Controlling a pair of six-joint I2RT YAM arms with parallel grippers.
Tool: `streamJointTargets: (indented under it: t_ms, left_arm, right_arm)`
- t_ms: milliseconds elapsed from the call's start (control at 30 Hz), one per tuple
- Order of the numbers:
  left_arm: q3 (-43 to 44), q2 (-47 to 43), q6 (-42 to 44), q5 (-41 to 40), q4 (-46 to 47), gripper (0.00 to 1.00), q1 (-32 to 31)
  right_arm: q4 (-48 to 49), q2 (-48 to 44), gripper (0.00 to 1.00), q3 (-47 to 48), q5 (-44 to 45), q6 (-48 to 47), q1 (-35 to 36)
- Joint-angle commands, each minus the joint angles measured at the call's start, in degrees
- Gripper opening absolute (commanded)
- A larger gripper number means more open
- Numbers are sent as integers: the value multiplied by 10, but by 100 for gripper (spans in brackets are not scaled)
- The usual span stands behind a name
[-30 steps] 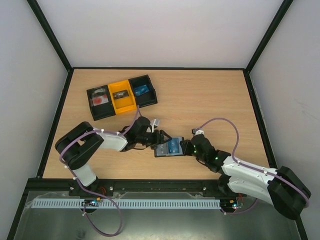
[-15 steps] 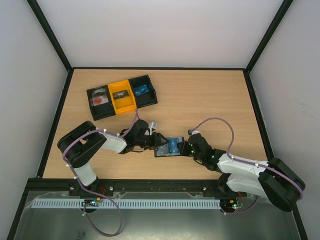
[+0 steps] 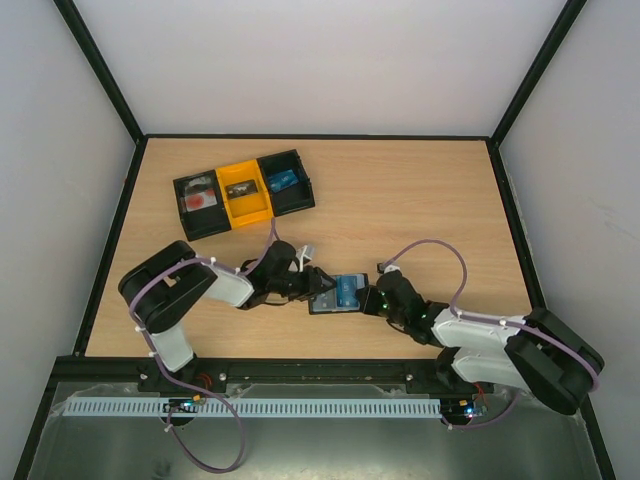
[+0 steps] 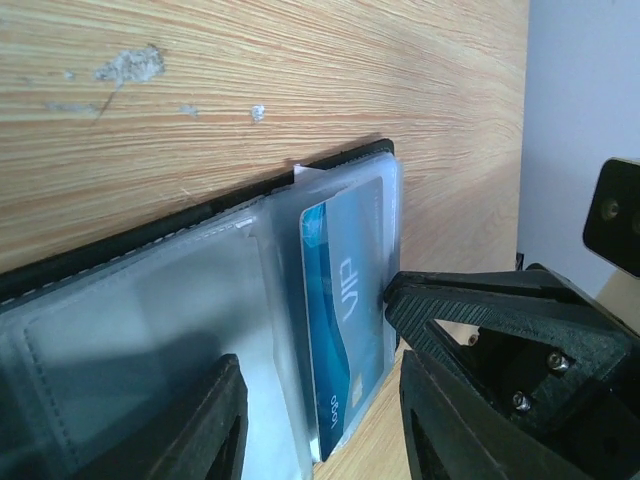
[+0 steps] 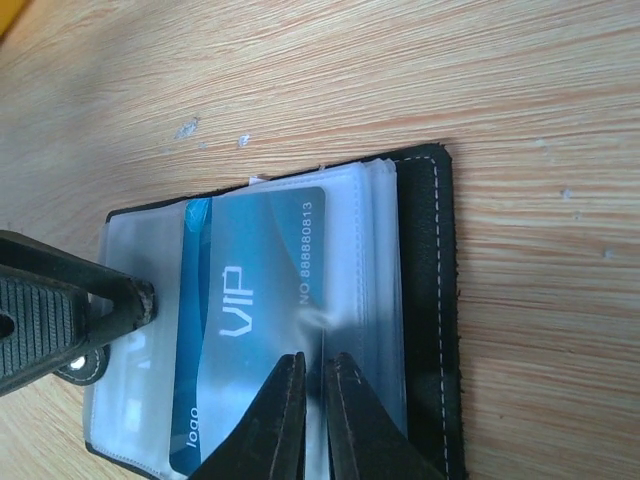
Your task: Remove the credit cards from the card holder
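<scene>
At the far left, the tray point(image 3: 252, 210) sits toward the back of the table, well apart from the work. Next comes our left gripper point(image 4: 320, 400), low over the open wallet point(image 5: 430, 280). Its jaws stand apart with the end of the blue card point(image 5: 250, 300) lying between them, and they are clamped on nothing we can see. The wallet lies flat between the two arms, near the front edge, with the card tucked among its clear sleeves point(image 5: 360, 260).

To the right, our right gripper point(image 5: 315, 385) has its jaws drawn almost together, with only a thin slit between them at the card's long edge. We cannot tell whether they have caught the card or only a sleeve.

We judge the step in hand to be drawing this card out. To do it well, we should press the wallet down with the left side so it does not ride along. We should also make sure the right jaws bite the card alone, then pull flat along the sleeve toward its open side. If a sleeve bunches or the wallet lifts, we should let go and grip again.

The table point(image 3: 420, 200) is pale wood grain with a few white scuffs near the wallet. It looks smooth enough to let the wallet slide. Plain white walls point(image 3: 320, 60) stand around it, edged by a black frame point(image 3: 320, 137).
</scene>
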Motion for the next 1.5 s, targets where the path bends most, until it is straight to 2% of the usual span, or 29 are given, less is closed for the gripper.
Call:
streamJointTargets:
  t_ms: [0,167,400,767,1033,1467]
  left_arm:
    - [11,19,-5,10,19,46,-8]
    - [27,43,-11,7,22,45,-15]
    - [48,59,-13,8,15,33,-15]
    - [50,70,-35,18,46,22,-17]
    - [37,58,-32,8,44,3,-17]
    - [0,30,-16,16,55,3,6]
  right_arm:
    - [-2,-8,9,-33,3,20,-3]
    - [-2,-11,8,-33,4,24,-3]
    - [5,-13,8,-43,5,30,-3]
    - [12,-10,6,-47,7,40,-3]
    - [18,-7,5,-51,7,44,-3]
    - [6,-13,5,-52,20,49,-3]
